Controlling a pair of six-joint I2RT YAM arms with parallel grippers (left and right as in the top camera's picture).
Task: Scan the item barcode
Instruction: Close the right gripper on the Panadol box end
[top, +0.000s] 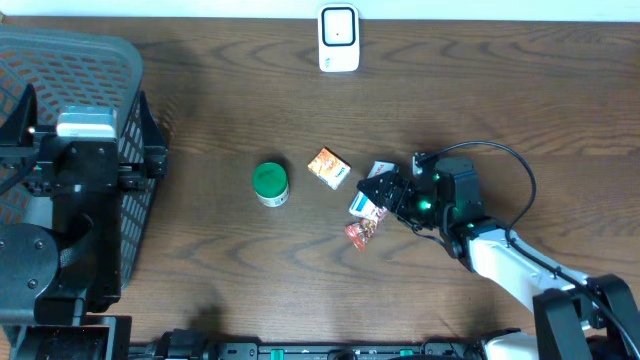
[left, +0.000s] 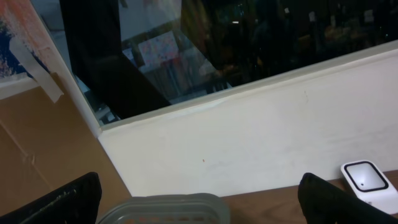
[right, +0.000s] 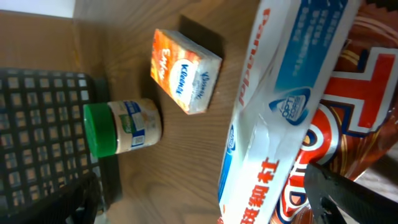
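Note:
The white barcode scanner (top: 339, 38) stands at the table's far edge and shows at the right in the left wrist view (left: 367, 180). Several items lie mid-table: a green-lidded jar (top: 270, 184), an orange tissue pack (top: 329, 167), a white-and-blue toothpaste box (top: 363, 192) and a red snack packet (top: 364, 231). My right gripper (top: 380, 190) hangs open over the toothpaste box (right: 280, 106), one finger (right: 348, 193) above the red packet (right: 357, 93); nothing is held. My left gripper (left: 199, 208) is open and empty above the basket.
A grey mesh basket (top: 90, 60) fills the left side, its rim (left: 165, 208) far below the left fingers. The left arm (top: 75, 150) stands over it. The jar (right: 121, 127) and tissue pack (right: 185, 70) lie left of the toothpaste box.

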